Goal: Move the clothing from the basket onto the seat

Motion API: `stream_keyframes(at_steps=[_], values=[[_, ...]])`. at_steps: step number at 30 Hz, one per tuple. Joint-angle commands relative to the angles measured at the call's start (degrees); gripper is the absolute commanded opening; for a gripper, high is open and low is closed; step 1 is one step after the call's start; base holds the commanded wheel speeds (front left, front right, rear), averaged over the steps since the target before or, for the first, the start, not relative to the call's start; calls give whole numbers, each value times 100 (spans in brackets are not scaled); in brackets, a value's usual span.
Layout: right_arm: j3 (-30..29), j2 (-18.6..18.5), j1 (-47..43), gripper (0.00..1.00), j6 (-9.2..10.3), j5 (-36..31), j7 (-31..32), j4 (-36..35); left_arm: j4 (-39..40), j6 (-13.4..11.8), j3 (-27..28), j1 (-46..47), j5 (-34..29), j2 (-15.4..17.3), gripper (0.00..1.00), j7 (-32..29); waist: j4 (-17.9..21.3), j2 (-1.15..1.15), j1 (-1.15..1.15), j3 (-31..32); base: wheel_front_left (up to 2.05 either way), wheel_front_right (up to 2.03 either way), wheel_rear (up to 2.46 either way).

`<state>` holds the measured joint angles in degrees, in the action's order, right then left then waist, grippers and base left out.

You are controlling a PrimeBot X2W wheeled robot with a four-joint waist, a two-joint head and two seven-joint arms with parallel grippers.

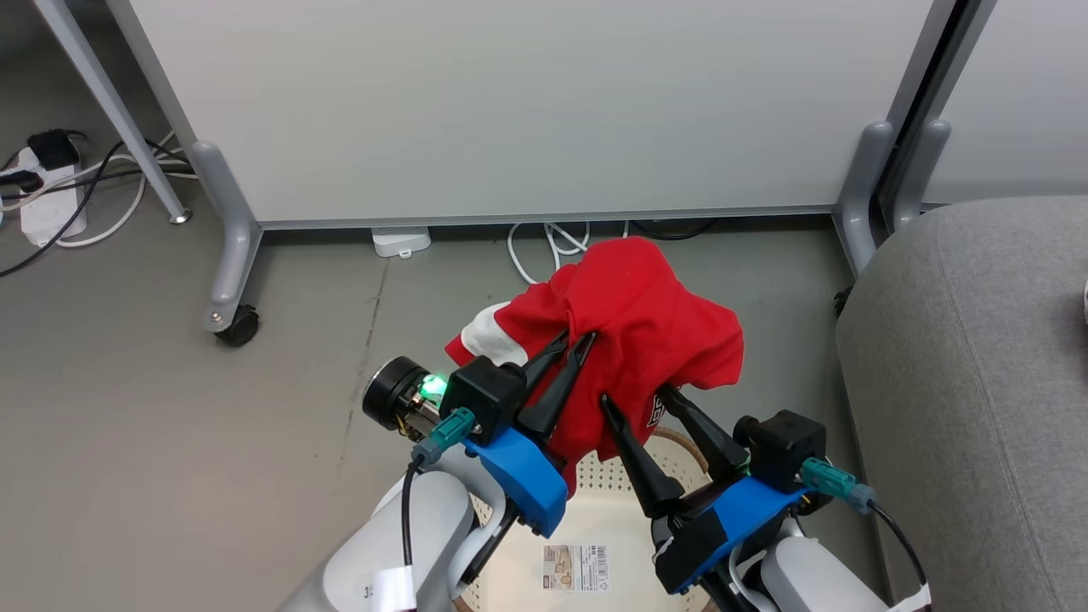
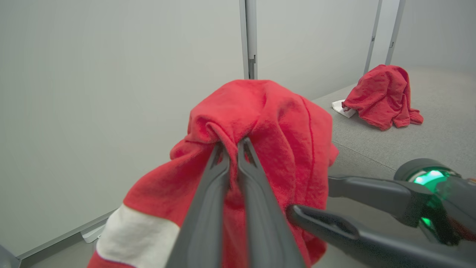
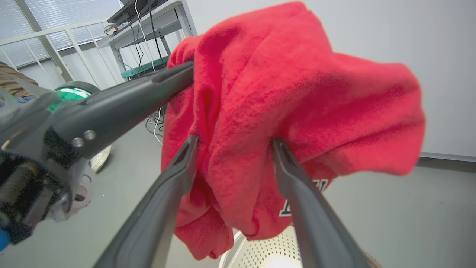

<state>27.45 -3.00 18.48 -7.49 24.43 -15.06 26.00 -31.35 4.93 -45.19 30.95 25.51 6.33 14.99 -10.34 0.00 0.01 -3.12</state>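
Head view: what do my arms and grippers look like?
Left gripper and right gripper: long tapered black fingers, blue bracket, black camera box, teal plug with black cable. Pale grey forearms; green light at the left wrist.

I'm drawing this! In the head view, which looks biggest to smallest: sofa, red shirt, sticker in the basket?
sofa: largest, though the picture's edge cuts it.
red shirt: next; it hangs nearer the camera, so looks big.
sticker: smallest.
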Motion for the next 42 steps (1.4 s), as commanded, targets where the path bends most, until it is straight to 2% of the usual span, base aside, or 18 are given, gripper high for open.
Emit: stream_keyframes(at_steps=[1, 6, 14, 15, 16, 17, 36, 37, 38, 42], values=[[15, 14, 64, 100, -1, 57, -17, 39, -8, 4, 0, 99, -40, -9, 0, 29, -7, 0, -1, -2, 0, 0, 0], [75, 15, 153, 100, -1, 536, -17, 202, -8, 64, -73, 58, -80, -92, 0, 29, -48, 0, -1, -15, 0, 0, 0], [209, 10, 358, 100, -1, 674, -17, 395, -20, 151, -199, 31, -90, -207, 0, 29, -102, 0, -1, -34, 0, 0, 0], [207, 10, 372, 95, -1, 694, -17, 415, -27, 156, -208, 29, -90, -217, 0, 29, -108, 0, -1, -29, 0, 0, 0], [191, 10, 387, 30, -1, 700, -17, 428, -35, 166, -217, 28, -90, -225, 0, 29, -115, 0, -1, -24, 0, 0, 0], [154, 10, 385, 0, -1, 714, -17, 456, -43, 168, -223, 26, -89, -234, 0, 29, -118, 0, -1, -17, 0, 0, 0], [192, 11, 317, 0, -1, 641, -17, 354, -178, 189, -118, -21, -203, -268, 0, 28, -82, 0, -1, 27, 0, 0, 0], [185, 11, 321, 0, -1, 634, -17, 350, -128, 129, -75, 29, -258, -266, 46, 30, -83, 0, -1, 21, 0, 0, 0], [181, 11, 324, 0, -1, 617, -17, 347, -151, 125, -71, 19, -254, -265, 100, 29, -83, 0, -1, 18, 0, 0, 0], [198, 12, 306, 0, -1, 565, -17, 356, -120, 100, -42, 10, -380, -267, 100, 29, -84, 0, -1, 26, 0, 0, 0]])
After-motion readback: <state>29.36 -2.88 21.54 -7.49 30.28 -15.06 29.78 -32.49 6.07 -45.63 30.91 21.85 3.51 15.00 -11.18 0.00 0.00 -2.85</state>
